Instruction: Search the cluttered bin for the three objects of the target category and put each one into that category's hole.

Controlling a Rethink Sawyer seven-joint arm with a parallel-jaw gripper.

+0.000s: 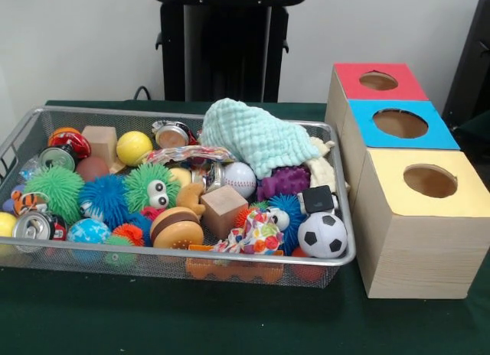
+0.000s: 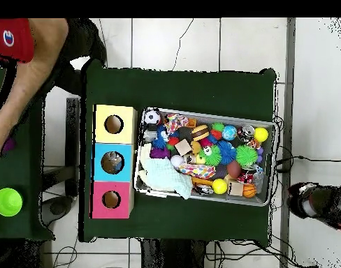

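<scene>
Cut off at the top edge of the front view: the black pedestal [image 1: 226, 45], its base hidden behind the bin. Hidden under the pale mint-green knitted cloth [image 1: 256, 137] at upper centre: whatever lies beneath in the silver wire-mesh bin [image 1: 191, 257]. Partly buried at the left edge of the front view: a crinkled clear plastic lump [image 1: 29, 168], mostly covered. Blurred behind the mesh front wall: orange shapes [image 1: 233, 269], identity unclear. Cropped at the upper left of the overhead view: a person's bare arm [image 2: 30, 66]. Too small to tell overhead: contents seen through the round hole in the blue-topped box [image 2: 112, 162].
</scene>
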